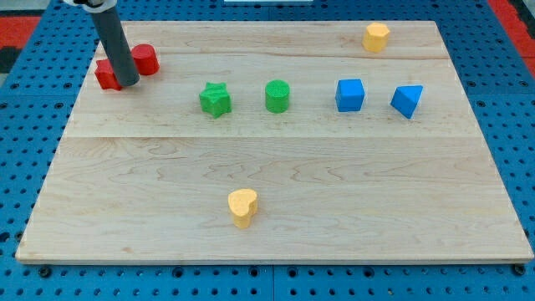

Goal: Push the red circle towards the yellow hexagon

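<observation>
The red circle (146,58) sits at the board's upper left. Another red block (105,75), shape unclear, lies just to its left, partly hidden by the rod. My tip (128,83) rests between the two red blocks, at the circle's lower left and close to both. The yellow hexagon (376,37) stands at the view's top right, far from the circle.
A green star (215,99) and a green cylinder (277,96) stand mid-board. A blue cube (350,94) and a blue wedge-like block (407,100) are to their right. A yellow heart (242,207) lies near the bottom. The wooden board (276,176) sits on a blue pegboard.
</observation>
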Robot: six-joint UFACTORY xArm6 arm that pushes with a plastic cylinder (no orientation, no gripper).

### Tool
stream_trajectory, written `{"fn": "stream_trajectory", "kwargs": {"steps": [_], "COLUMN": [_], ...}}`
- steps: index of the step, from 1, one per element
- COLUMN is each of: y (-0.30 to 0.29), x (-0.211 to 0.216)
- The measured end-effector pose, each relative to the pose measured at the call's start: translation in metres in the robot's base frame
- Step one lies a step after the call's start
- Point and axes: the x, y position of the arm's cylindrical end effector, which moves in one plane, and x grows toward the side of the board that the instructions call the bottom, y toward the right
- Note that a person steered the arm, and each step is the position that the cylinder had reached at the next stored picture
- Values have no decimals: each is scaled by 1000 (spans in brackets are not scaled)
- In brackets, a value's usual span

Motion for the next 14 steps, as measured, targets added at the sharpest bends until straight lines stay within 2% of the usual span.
{"fn": "stream_trajectory", "kwargs": {"steps": [2, 4, 6, 7, 8, 10, 11, 12, 13, 14], "y": [4, -47, 99, 134, 91, 220, 179, 214, 227, 263], "x": [-61, -92, -93, -98, -124, -100, -78, -48, -76, -80]}}
